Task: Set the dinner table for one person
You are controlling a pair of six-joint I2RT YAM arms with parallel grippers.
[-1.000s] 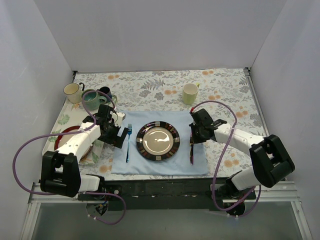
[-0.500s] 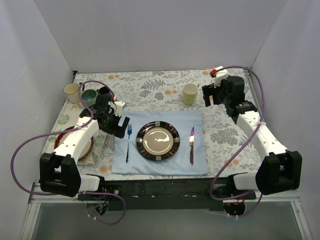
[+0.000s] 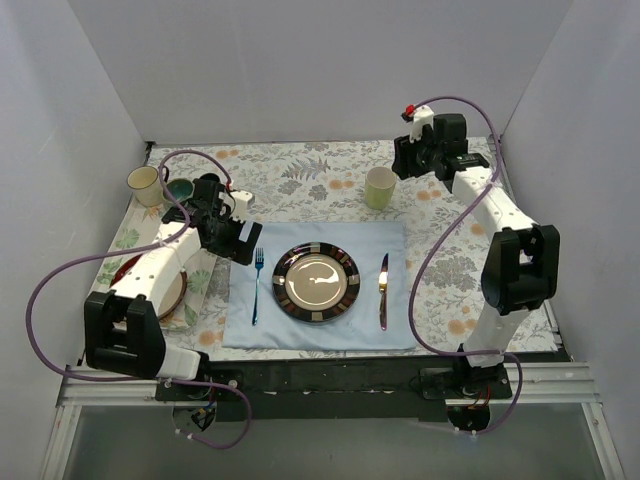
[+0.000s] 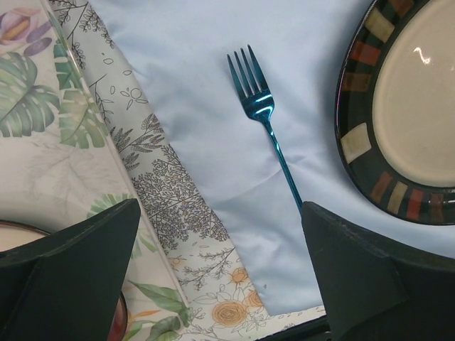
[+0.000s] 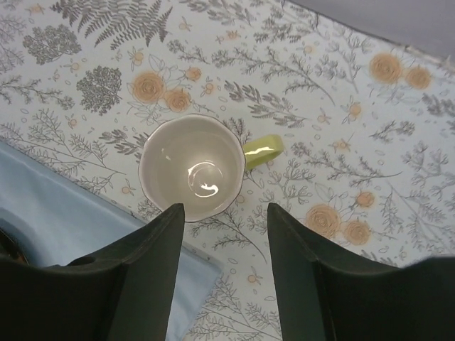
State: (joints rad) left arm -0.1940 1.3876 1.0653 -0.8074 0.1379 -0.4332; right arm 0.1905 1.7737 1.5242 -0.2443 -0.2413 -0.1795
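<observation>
The dinner table (image 3: 300, 175) wears a white floral cloth, with a light-blue mat (image 3: 320, 332) near the front. On the mat lie a dark-rimmed plate (image 3: 317, 281), a blue fork (image 3: 256, 285) to its left and a knife (image 3: 382, 290) to its right. My left gripper (image 3: 241, 243) hovers open over the mat's left edge. In its wrist view the fork (image 4: 266, 135) and the plate (image 4: 398, 106) lie ahead of the empty left gripper (image 4: 220, 284). My right gripper (image 3: 406, 165) hangs open beside a yellow-green mug (image 3: 379, 187). From the right wrist, the mug (image 5: 192, 167) stands upright just beyond the right gripper (image 5: 224, 277).
Three mugs cluster at the back left: cream (image 3: 146, 184), teal (image 3: 180, 190) and dark (image 3: 210, 183). A floral tray (image 3: 125, 240) with a red-rimmed plate (image 3: 140, 285) lies along the left side. Grey walls close in on three sides.
The right gripper let go of the knife on the mat, swung to the back right and now sits by the mug. The left gripper drew back a little from the fork.
</observation>
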